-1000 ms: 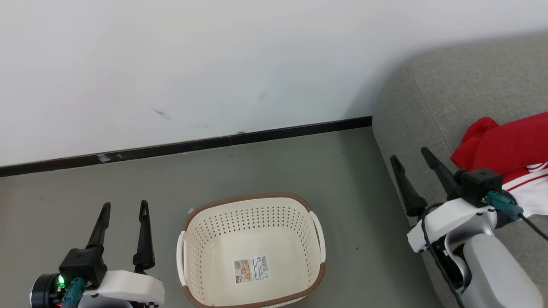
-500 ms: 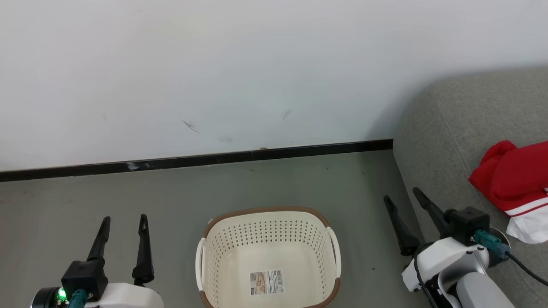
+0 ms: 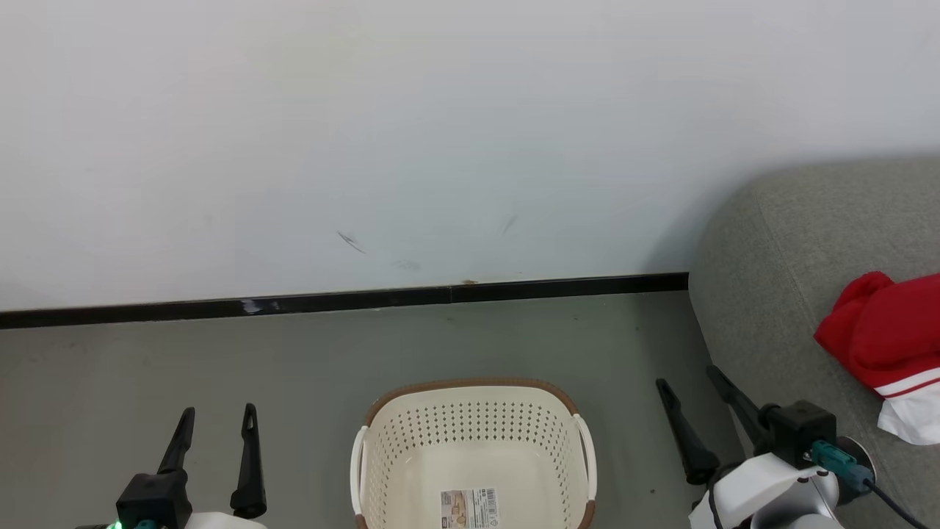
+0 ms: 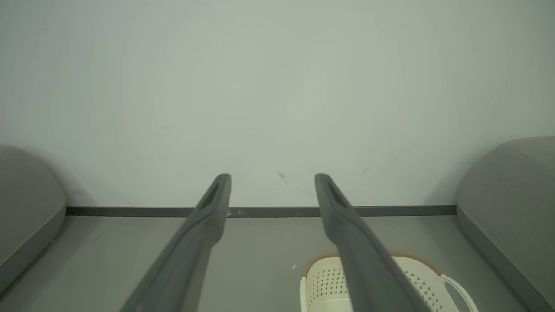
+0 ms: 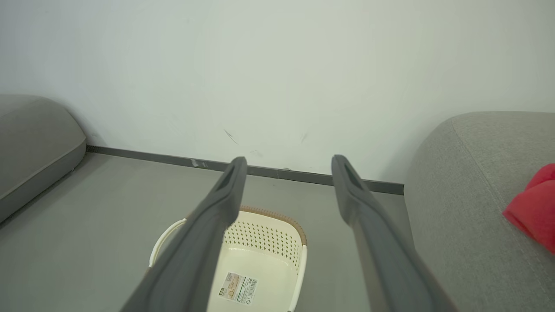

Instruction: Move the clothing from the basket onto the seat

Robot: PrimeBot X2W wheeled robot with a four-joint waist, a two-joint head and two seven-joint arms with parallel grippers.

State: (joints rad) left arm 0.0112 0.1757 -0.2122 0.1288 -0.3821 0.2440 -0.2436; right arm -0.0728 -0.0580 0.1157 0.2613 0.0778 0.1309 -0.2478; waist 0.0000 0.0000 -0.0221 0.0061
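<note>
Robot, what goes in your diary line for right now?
clothing: on sofa | basket: empty | left gripper: open | right gripper: open

My left gripper (image 3: 220, 410) sits low at my left side, its two dark fingers (image 3: 250, 463) spread wide apart, pointing forward, holding nothing. My right gripper (image 3: 687, 376) sits low at my right, jaws just as wide and empty, its fingers slanting up and to the left from the white wrist (image 3: 764, 483) and black camera block (image 3: 797, 435).
</note>
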